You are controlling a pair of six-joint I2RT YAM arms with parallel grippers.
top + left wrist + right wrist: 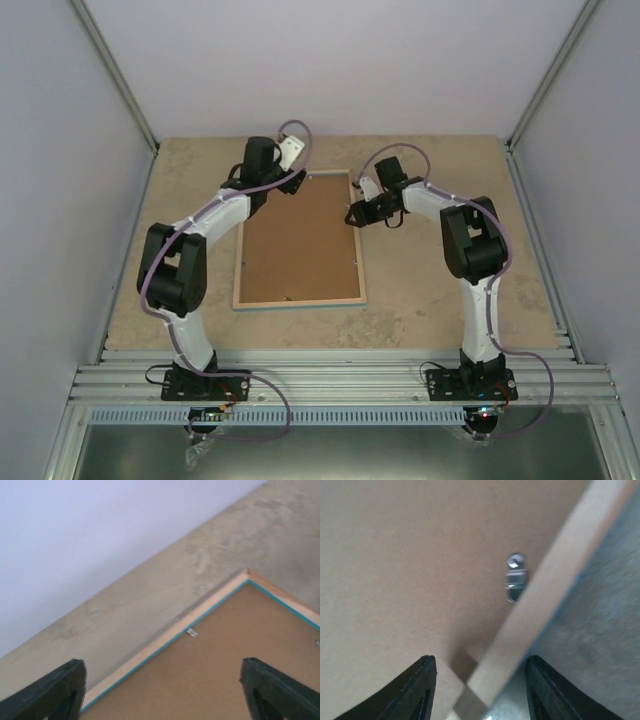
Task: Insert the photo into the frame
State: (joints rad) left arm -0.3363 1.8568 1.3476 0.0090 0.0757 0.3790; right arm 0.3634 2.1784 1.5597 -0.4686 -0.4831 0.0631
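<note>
The frame [300,302] lies face down on the table [430,290], pale wooden back up, with the brown backing panel [300,240] seated inside its rails. That is the right way up for me, because the back is the side I have to work from.

My left gripper [161,665] hangs over the frame's far corner with its jaws spread wide and nothing between them. The corner is ahead of my fingers, and a small metal tab [191,632] sits just ahead of them on the rail's inner edge.

My right gripper [480,659] is parted too, less widely. The frame's side rail runs between my fingers, and a metal turn clip [515,577] lies just ahead, bridging panel and rail. I cannot tell whether either finger touches the wood, but I am not clamping it.

The photo shows in none of my views. I judge it sits beneath the panel — the clips look turned in to hold the backing down — though I cannot confirm that from here.
</note>
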